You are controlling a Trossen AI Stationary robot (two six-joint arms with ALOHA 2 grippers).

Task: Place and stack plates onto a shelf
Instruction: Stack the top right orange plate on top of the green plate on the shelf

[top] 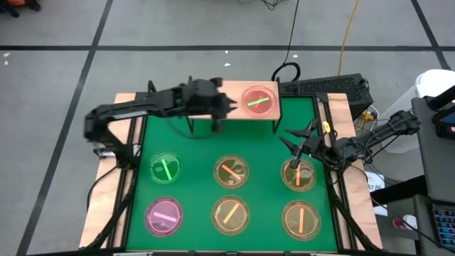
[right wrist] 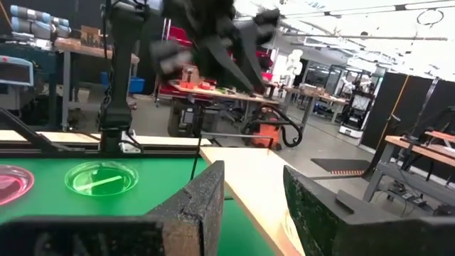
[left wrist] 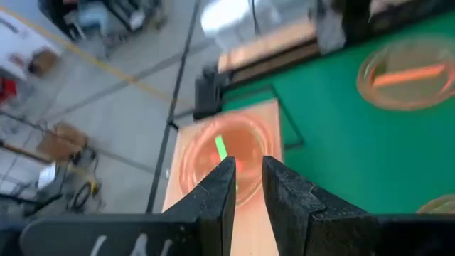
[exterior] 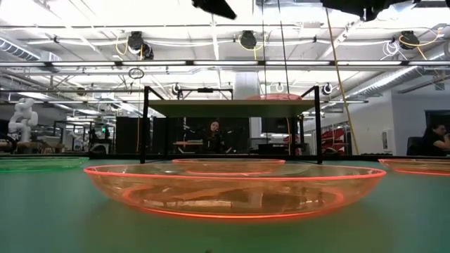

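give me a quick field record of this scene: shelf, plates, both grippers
shelf: wooden-topped rack at the far edge of the green mat
on shelf: one pink plate with a green stripe
on mat: six plates; green, pink, four amber, e.g.
left gripper: above the shelf beside the pink plate, open, holding nothing
right gripper: over the mat's right side, open, empty

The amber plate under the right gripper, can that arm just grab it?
Probably yes. The right gripper hangs open well above the amber plate, nothing lies between them, and the left gripper is away over the shelf.
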